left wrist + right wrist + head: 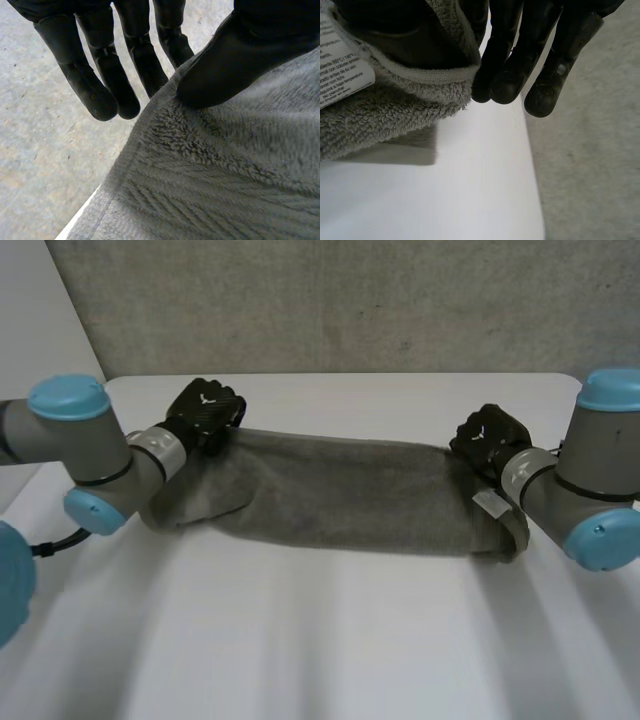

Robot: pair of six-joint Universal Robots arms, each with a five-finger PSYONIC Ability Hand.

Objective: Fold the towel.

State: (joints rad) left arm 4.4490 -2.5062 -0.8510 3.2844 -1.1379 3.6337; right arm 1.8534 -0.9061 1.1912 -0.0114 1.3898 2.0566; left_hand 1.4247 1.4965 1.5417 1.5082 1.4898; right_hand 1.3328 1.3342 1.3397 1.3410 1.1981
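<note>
Because left hand [205,412] & right hand [487,438] each pinch one end, towel [330,490] spans surface [330,640] taut (prob. for a straight fold).

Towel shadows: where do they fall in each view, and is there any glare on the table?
Head view: a soft shadow lies on the table before the towel, with pale streaks nearer the camera. Right wrist view: a darker shadow sits under the towel; the table is bright, without glare. Left wrist view: the towel is unevenly lit.
</note>
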